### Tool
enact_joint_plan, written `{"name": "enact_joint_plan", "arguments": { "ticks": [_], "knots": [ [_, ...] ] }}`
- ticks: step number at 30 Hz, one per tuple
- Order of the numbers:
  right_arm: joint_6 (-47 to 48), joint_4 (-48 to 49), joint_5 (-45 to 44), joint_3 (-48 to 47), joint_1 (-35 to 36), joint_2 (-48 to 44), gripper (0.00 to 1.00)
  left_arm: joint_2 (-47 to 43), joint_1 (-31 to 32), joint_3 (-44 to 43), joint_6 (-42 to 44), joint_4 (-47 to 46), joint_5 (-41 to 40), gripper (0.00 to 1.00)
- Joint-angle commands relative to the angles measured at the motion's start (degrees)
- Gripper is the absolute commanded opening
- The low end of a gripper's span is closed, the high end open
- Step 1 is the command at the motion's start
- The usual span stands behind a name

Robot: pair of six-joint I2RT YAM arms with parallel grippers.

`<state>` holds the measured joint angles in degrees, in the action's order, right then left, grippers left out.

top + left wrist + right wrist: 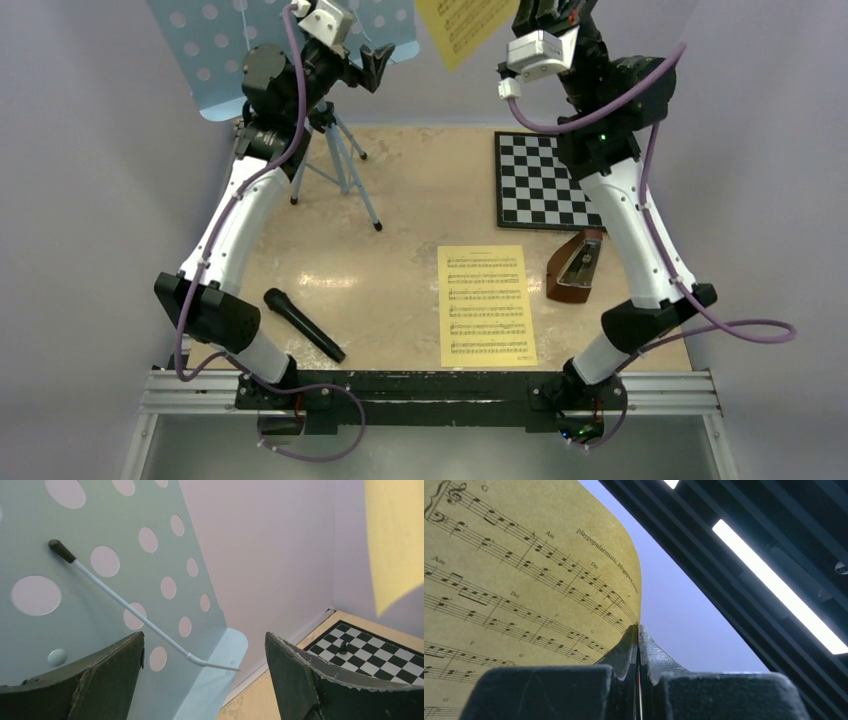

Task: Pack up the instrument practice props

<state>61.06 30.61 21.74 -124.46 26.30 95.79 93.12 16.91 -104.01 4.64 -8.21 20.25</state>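
Observation:
The light-blue music stand (pixel 215 55) with its perforated tray stands at the back left on a tripod (pixel 340 165). My left gripper (pixel 375 65) is open and empty just right of the tray's lower lip (pixel 220 670); a white wire page holder (pixel 130 610) lies across the tray. My right gripper (pixel 639 630) is shut on one yellow sheet-music page (pixel 509 590), held high in the air at the back (pixel 465 28). A second yellow page (pixel 486 305) lies flat on the table. The brown metronome (pixel 577 268) lies on its side to its right.
A black-and-white chessboard (pixel 545 180) lies at the back right, also in the left wrist view (pixel 370 652), with a small dark piece (pixel 343 645) on it. A black microphone (pixel 303 324) lies at the front left. Grey walls enclose the table.

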Motion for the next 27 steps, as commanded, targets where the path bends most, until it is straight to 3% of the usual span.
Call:
{"name": "enact_joint_plan", "arguments": {
  "ticks": [1,8,11,14,19,27],
  "knots": [
    [1.57,1.97,-0.05,11.93,-0.16,-8.35,0.0,-6.89,-0.03,2.93,3.88,-0.41,-2.5,0.95],
    [2.73,-8.66,0.3,28.58,0.06,-20.53,0.0,-13.29,-0.12,8.95,8.26,0.37,-3.34,0.96],
    [4.13,-19.58,-0.71,33.32,0.94,-27.5,0.0,-16.02,-0.2,11.43,10.03,1.19,-9.15,0.95],
    [5.3,-37.4,1.07,37.41,2.36,-35.1,0.0,-19.24,-0.58,15.46,10.27,-0.03,-11.7,0.95],
    [-7.32,-64.56,2.24,39.51,4.17,-44.1,0.0,-25.26,-0.65,21.56,9.46,-1.69,-6.86,0.95],
    [-18.7,-83.58,5.9,37.52,4.14,-49.38,0.0,-31.42,-0.65,25.32,11.25,0.93,-5.31,0.94]
  ]
}}
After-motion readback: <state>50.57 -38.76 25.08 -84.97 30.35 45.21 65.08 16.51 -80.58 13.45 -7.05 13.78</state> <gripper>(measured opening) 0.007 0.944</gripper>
